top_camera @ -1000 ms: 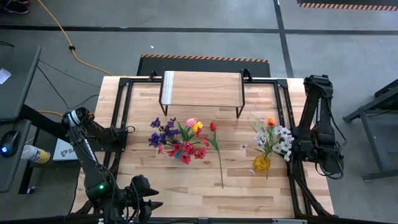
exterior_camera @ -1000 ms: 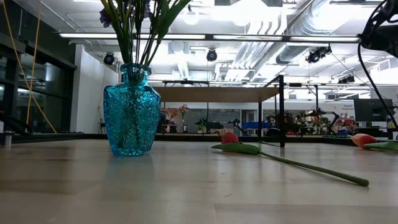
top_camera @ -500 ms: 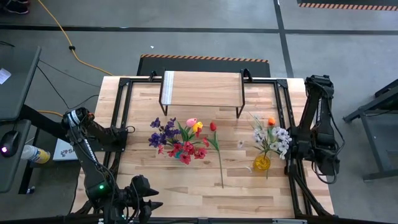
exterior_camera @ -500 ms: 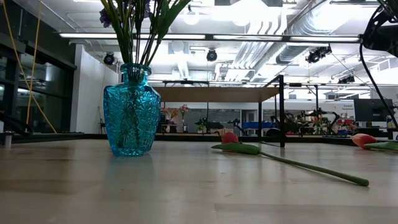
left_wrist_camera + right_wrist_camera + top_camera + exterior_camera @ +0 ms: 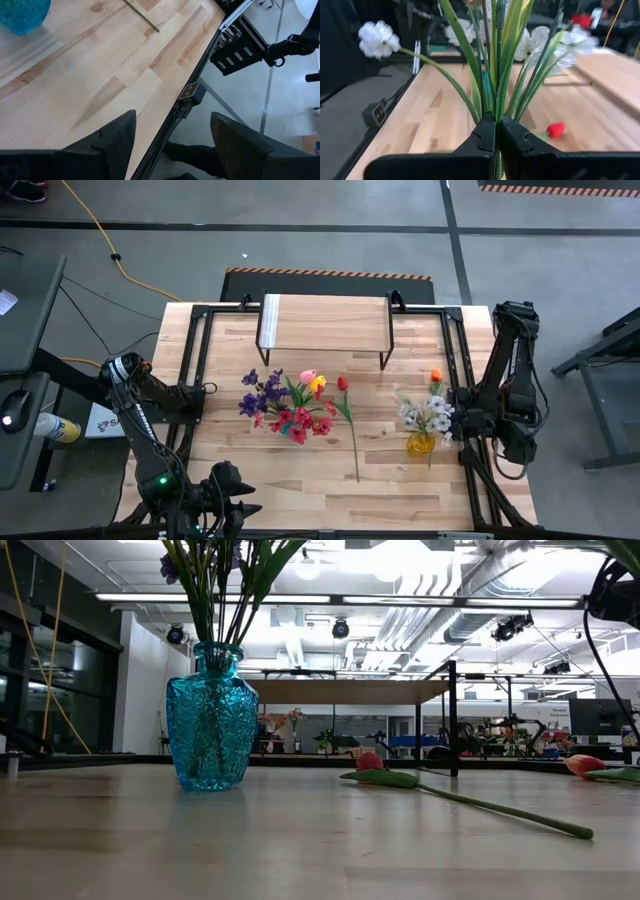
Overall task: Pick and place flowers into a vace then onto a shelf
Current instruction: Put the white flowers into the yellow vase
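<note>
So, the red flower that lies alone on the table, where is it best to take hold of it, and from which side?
Probably at the bare middle of the stem of the single red flower, coming straight down from above. It lies flat on the table, bloom toward the shelf, and its lower stem is clear of the blue vase and the other blooms.

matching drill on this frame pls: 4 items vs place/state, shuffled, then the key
1. right gripper
2. left gripper
3. shelf
4. blue vase

A. open, at the table's near left corner
B. standing on the table, stems in it
C. shut on white flowers
D. at the table's far edge, nothing on it

Pairs: 1-C, 2-A, 3-D, 4-B
</note>
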`<state>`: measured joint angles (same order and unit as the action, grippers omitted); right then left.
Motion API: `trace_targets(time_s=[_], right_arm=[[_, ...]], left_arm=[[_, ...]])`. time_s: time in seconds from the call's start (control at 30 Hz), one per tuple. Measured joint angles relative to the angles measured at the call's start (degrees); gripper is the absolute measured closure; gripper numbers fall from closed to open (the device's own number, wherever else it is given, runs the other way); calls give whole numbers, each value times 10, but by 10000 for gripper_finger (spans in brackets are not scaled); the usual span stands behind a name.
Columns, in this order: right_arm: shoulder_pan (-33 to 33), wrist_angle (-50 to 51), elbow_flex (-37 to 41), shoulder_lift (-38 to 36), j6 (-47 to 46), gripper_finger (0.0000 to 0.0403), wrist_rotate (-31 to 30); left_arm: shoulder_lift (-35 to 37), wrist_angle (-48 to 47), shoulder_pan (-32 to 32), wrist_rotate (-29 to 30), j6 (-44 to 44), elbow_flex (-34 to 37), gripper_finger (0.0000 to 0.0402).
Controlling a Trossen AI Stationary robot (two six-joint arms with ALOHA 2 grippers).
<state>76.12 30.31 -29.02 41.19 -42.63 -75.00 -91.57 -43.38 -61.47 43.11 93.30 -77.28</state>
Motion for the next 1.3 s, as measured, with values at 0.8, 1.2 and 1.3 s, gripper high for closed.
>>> trace_targets(time_s=[0.8,1.2,1.3], right_arm=[[-50,27,0,-24,-99,398,152],[-50,27,0,-31,-113,372,167],[-50,27,0,-31,-114,356,178]], left_arm=[[0,0,0,0,0,0,114],[0,0,0,0,0,0,114],[0,1,0,11,1,0,114]])
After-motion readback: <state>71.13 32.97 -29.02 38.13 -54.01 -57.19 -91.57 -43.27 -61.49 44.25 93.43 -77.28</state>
